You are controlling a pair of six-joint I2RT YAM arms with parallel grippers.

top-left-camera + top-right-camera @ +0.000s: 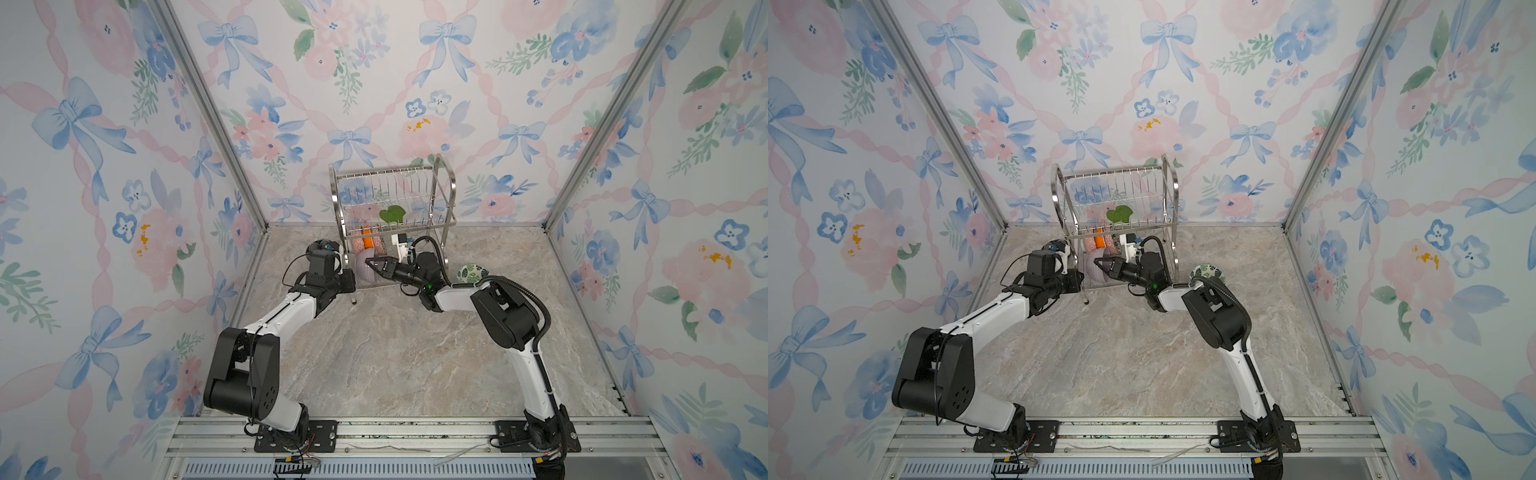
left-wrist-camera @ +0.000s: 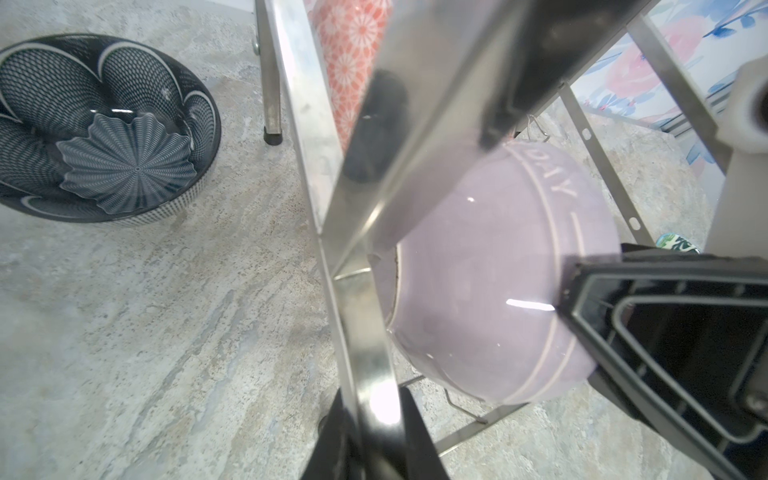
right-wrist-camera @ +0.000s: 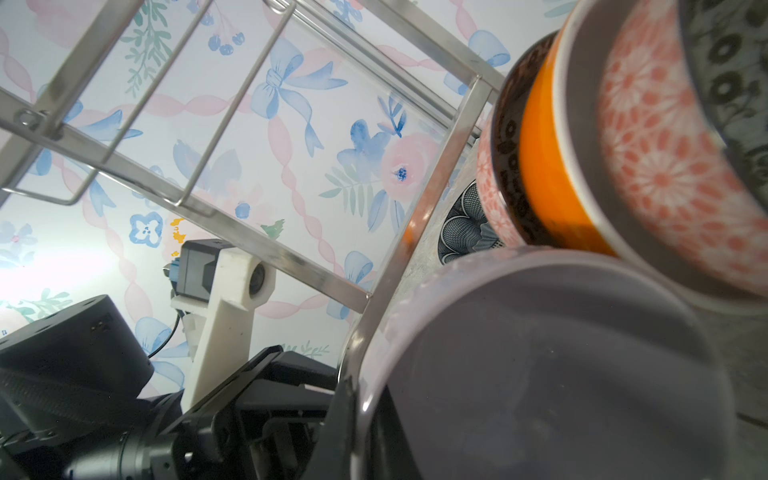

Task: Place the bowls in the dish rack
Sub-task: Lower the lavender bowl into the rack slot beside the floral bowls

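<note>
Bowls [image 3: 665, 166] were 4 at the rack [image 2: 307, 124] and 2 off it, so you were on the 4th load. The lavender bowl [image 2: 478, 291] stood on edge at the front of the lower tier, just before the others there. The right gripper [image 1: 368, 262] reached in from the right, its jaws clenched on the rim. The left gripper [image 2: 370, 440] had its jaws clamped on the rack's near left post, likely to steady it. You could not tell from these views whether the bowl sat in a slot. Your next move called for settling it upright against its neighbour, then letting go without dragging the rim. Count: 2 pink bowls [image 2: 353, 54], 1 orange bowl [image 3: 552, 158] and 1 lavender bowl in the rack; 1 blue bowl [image 2: 104, 124] on the counter [image 1: 395, 353] left of it; 1 leaf bowl [image 1: 473, 274] right of it; 1 rack; 2 grippers.
</note>
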